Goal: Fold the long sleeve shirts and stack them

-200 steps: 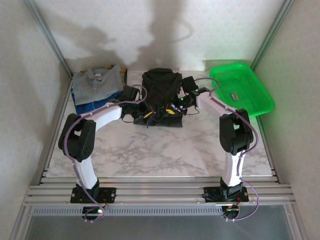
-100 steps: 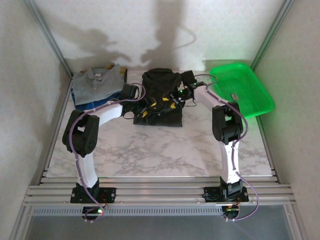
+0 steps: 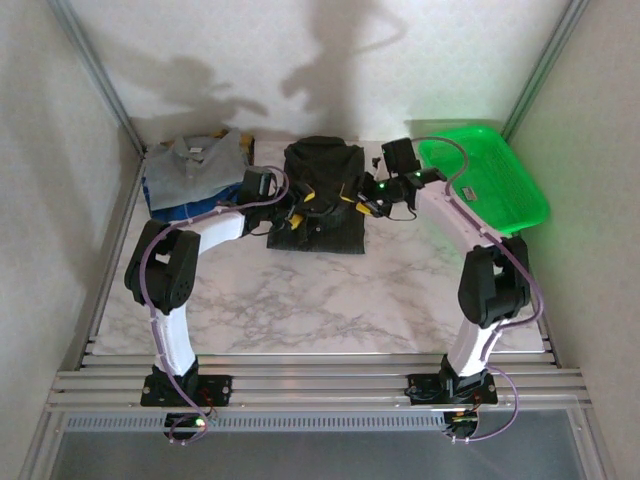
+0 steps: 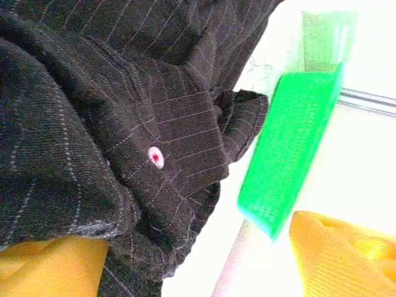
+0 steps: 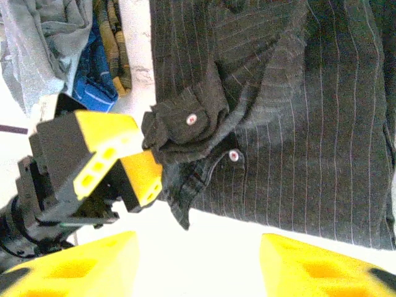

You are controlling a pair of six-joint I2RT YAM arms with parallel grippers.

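Top view: both my claws have let go. A sec ago they were clamped shut, low on the black shirt (image 3: 322,190), which was bunched up. Now my left claw (image 3: 303,210) & right claw (image 3: 355,205) are hanging spread open over its near half w/ nothing pinched, and the cloth is lying flatter. I'm reading that as the fold being set down, so this shirt is prob. near done & stacking is what's left. It's sitting as a compact dark rectangle at the far middle of the worktop (image 3: 330,290), between the green basket (image 3: 485,185) and the grey-blue shirt (image 3: 195,160), which is lying on a pile at far left.

Left wrist view: my fingers (image 4: 49,266) are standing wide. A cuff (image 4: 185,133) w/ a pale button (image 4: 156,157) is bunching just beside one of them, not gripped as far as I can tell.

Right wrist view: fingers are wide apart, bare worktop showing between them. The shirt is looking mostly flat, fine stripes running straight, but the cuff is crumpling at the corner next to my left claw. It's prob. needing a tuck.
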